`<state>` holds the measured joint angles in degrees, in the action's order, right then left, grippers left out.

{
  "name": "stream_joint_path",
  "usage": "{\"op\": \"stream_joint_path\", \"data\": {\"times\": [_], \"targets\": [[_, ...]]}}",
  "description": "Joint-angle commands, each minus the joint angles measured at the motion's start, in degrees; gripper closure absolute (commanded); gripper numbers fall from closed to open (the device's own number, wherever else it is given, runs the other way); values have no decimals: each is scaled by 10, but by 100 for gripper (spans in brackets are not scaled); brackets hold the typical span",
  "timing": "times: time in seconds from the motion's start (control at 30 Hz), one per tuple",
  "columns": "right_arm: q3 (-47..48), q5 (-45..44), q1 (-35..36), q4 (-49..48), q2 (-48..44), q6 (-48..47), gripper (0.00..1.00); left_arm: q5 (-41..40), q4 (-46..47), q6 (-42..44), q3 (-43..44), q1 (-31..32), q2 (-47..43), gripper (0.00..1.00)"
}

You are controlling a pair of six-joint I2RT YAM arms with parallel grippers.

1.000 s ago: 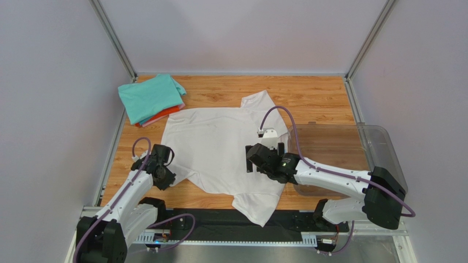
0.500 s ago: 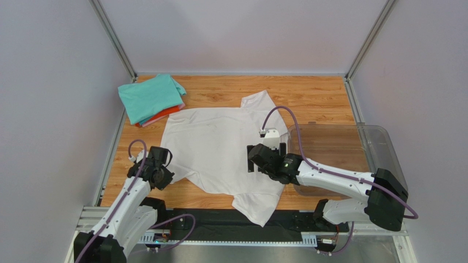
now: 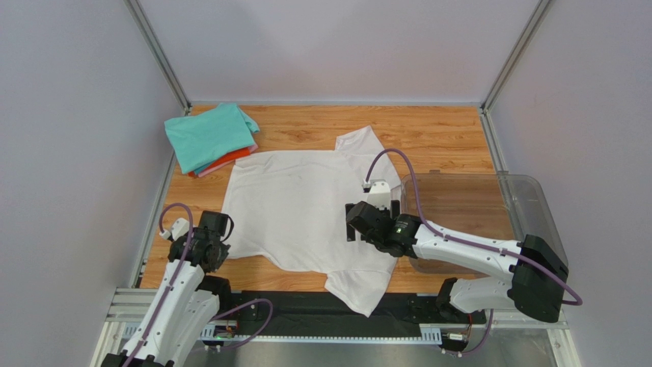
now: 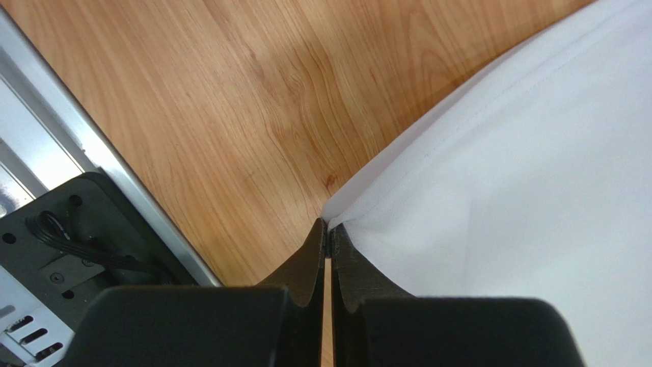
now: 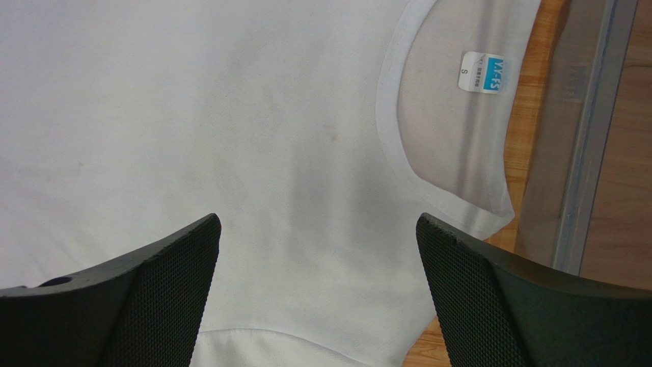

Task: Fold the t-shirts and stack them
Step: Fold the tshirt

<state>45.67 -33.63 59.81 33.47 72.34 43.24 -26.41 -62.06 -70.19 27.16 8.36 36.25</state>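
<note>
Wearing white shells on the left arm point(image 3: 180, 294) and right arm point(image 3: 467, 248), with bulky black joint housings nearest the mounting rail point(image 3: 344, 334). Trailing looped purple cables point(image 3: 390, 157). Ending in black fingers, smooth on the left gripper point(image 4: 327, 229), mesh-textured on the right gripper point(image 5: 317, 222).

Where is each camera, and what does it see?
Top external: high behind, looking down on the white t-shirt; left arm and right arm show.
Left wrist: on the left arm, facing the shirt's corner; shut left pincer shows.
Right wrist: on the right arm, facing the neck label; open right pincer shows.
All share the white t-shirt.
</note>
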Motion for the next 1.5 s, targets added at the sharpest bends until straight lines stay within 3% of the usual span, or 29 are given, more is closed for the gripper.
{"op": "stream_joint_path", "data": {"times": [0.0,0.43,0.7,0.9,1.07,1.2,1.47], "targets": [[1,-25,0,-2,-4,18,0,-43,-32,-33,29,-17,-7,100],[-4,22,14,-2,-18,-19,0,-43,-14,-15,17,-39,-28,100],[6,44,157,8,-11,-53,0,-18,15,8,-8,-39,-87,100],[11,95,283,45,31,-29,1,-5,29,23,-16,-39,-77,100],[23,135,360,77,76,40,14,-5,33,29,-10,-39,-59,100],[5,159,375,80,92,96,27,0,40,36,-11,-39,-55,100],[-33,178,377,88,76,138,43,0,41,38,-10,-39,-55,100]]}}
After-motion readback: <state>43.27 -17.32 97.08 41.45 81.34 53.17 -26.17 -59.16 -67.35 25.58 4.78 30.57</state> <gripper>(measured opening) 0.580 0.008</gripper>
